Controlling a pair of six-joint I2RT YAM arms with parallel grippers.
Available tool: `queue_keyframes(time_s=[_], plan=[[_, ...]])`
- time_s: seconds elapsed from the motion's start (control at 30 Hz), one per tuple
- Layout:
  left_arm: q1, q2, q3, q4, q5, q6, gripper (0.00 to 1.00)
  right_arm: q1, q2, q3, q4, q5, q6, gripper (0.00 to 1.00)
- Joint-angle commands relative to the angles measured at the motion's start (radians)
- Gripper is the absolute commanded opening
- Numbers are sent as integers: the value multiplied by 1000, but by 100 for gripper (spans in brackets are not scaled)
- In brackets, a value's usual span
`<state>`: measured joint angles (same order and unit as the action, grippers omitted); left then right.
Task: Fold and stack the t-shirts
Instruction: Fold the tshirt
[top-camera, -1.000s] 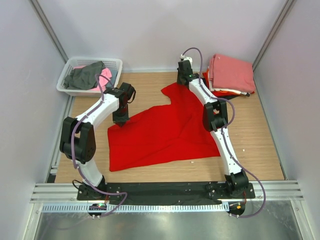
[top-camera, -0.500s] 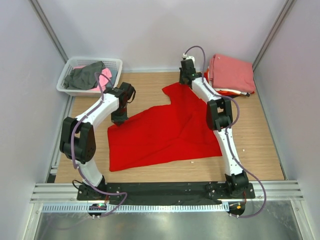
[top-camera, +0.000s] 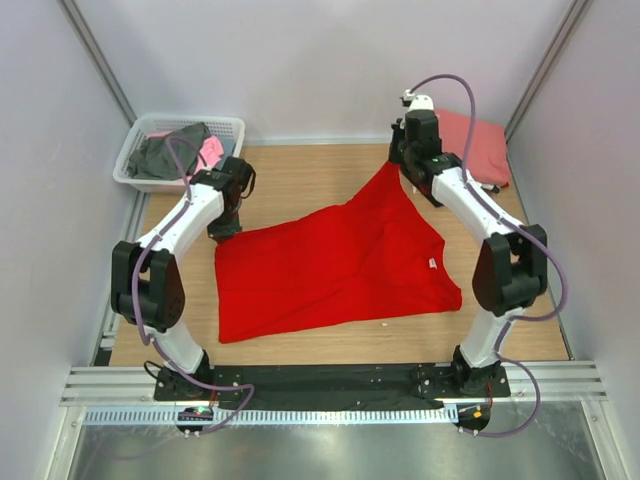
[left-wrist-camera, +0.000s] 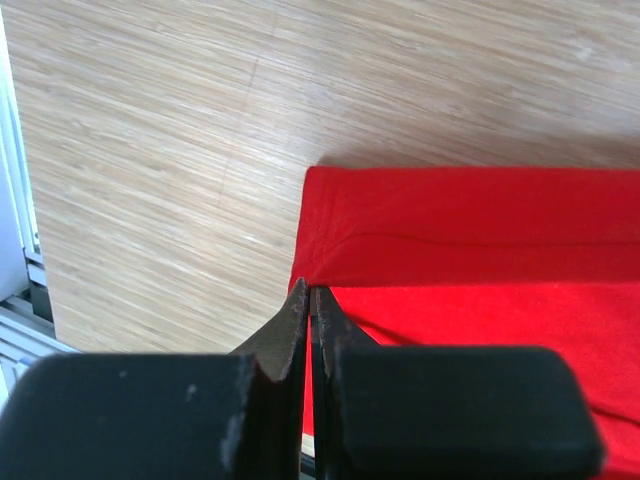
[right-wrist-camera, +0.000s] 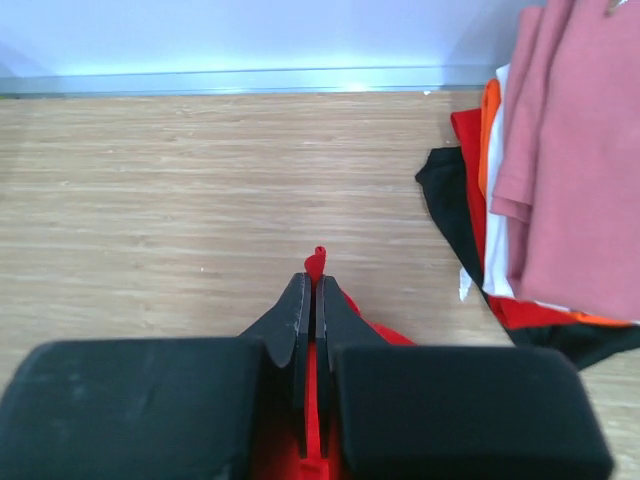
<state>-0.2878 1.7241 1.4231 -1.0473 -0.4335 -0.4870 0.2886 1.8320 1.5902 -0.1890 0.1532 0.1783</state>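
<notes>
Wooden desk (top-camera: 300, 185) | left tool (left-wrist-camera: 308, 297) pinching red t-shirt (top-camera: 330, 265) corner | right tool (right-wrist-camera: 315, 285) newly clamped on far edge, drawn outward | cloth now stretched flatter between tools; folding can begin

A bright red t-shirt (top-camera: 330, 265) lies spread on the tabletop (top-camera: 300, 180), its far corner drawn out to a point, near a folded stack of tees (top-camera: 485, 148) topped in salmon-pink.

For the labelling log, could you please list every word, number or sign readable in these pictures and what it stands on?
None can be read. The small white neck label on the red t-shirt is too small to make out.
</notes>
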Motion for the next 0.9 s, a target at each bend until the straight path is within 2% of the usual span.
queue_keyframes(time_s=[0.0, 0.33, 0.53, 0.87], plan=[[-1, -64, 8, 4, -53, -7, 0, 0, -120, -129, 69, -23, -31, 1], [7, -127, -75, 16, -62, -24, 0, 0, -439, -430, 74, -1, -16, 1], [7, -167, -130, 29, -48, -25, 0, 0, -609, -521, 37, 11, -5, 1], [7, -207, -196, 58, -36, -15, 0, 0, -796, -650, -55, -20, 58, 1]])
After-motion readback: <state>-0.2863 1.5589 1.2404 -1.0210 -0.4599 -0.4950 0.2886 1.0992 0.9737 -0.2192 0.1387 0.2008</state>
